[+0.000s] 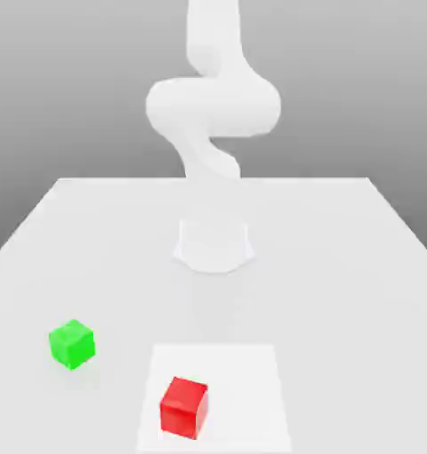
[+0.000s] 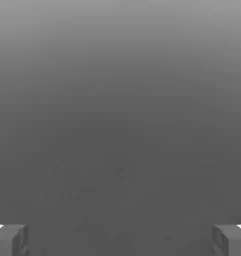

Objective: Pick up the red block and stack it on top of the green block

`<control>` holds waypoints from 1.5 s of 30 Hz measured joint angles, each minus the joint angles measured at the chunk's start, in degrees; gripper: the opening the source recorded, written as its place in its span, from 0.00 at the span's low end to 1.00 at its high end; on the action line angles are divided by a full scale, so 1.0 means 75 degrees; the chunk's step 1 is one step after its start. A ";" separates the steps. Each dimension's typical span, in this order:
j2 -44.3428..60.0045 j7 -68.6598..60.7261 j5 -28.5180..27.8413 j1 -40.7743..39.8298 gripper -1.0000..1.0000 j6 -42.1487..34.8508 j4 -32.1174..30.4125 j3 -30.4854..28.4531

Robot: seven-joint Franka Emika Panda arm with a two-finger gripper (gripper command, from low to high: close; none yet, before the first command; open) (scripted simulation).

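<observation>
The red block (image 1: 183, 407) rests on a slightly brighter square patch (image 1: 252, 372) of the white table, near the bottom of the exterior view. The green block (image 1: 72, 343) stands apart from it, further to the exterior view's left and a little farther back. The white arm (image 1: 213, 106) rises from its round base (image 1: 213, 246) at the table's middle and bends upward. In the hand view my gripper (image 2: 120, 240) is open: two grey fingertips (image 2: 10, 240) sit far apart with plain grey background and nothing between them.
The white table (image 1: 341, 266) stretches wide around the arm's base. Its front edge lies out of view. Behind the table is a plain grey backdrop.
</observation>
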 joint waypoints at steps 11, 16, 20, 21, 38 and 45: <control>0.3096 0.0822 -0.0162 -0.0473 0.50 0.1333 -0.0825 0.0179; 0.4481 0.1169 -0.0208 -0.0564 0.50 0.1927 -0.1193 0.0135; 0.5586 0.1389 -0.0161 -0.0662 0.50 0.2409 -0.1490 0.0102; 0.5862 0.1425 -0.0125 -0.0650 0.50 0.2525 -0.1563 0.0079; 0.7612 0.1577 -0.0087 -0.0699 0.00 0.3704 -0.1616 0.0088; 0.6132 0.2528 0.0065 -0.1181 0.00 0.2771 -0.2165 -0.0488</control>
